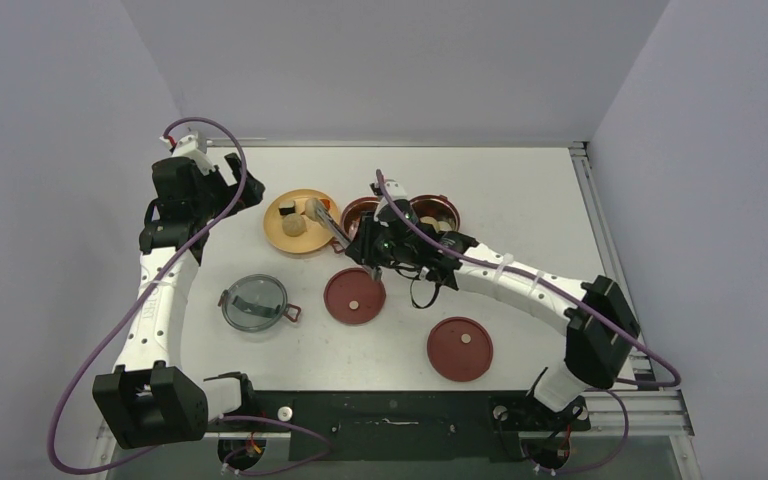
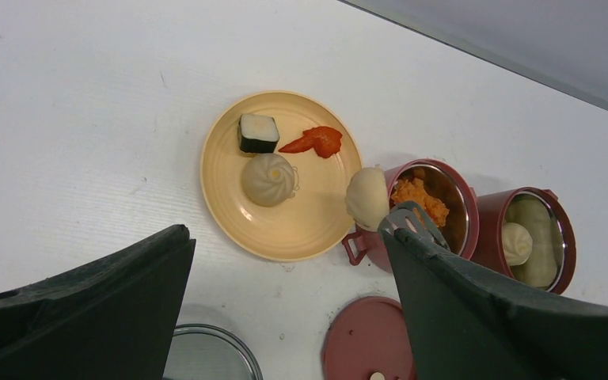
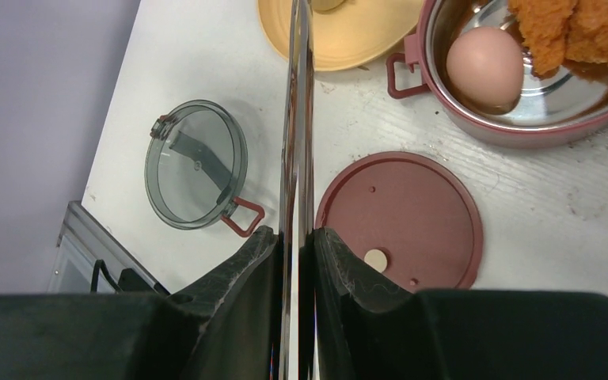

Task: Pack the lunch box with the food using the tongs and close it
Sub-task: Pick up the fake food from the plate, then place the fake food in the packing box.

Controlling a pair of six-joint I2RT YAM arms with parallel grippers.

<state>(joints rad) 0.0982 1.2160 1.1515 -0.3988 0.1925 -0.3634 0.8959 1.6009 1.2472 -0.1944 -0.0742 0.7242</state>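
My right gripper (image 1: 367, 244) (image 3: 295, 237) is shut on the silver tongs (image 1: 332, 228) (image 3: 297, 119), whose arms are squeezed close together. Their tip (image 2: 408, 218) is against a whitish dumpling (image 2: 366, 198) over the right rim of the yellow plate (image 2: 229, 198). Two open maroon lunch box containers stand side by side. One (image 2: 465, 207) (image 3: 522, 131) holds orange food (image 3: 578, 32) and an egg (image 3: 484, 67); the other (image 2: 564, 237) holds whitish dumplings. On the plate lie a black-and-white roll (image 2: 258, 132), a red piece (image 2: 314, 140) and a dumpling (image 2: 268, 179). My left gripper (image 1: 228, 186) (image 2: 285, 237) is open, left of the plate.
Two flat maroon lids (image 1: 354, 295) (image 1: 460, 348) lie on the table in front of the containers. The grey translucent lid (image 1: 254, 302) (image 3: 198, 162) lies to their left. The right arm stretches across the table's right half.
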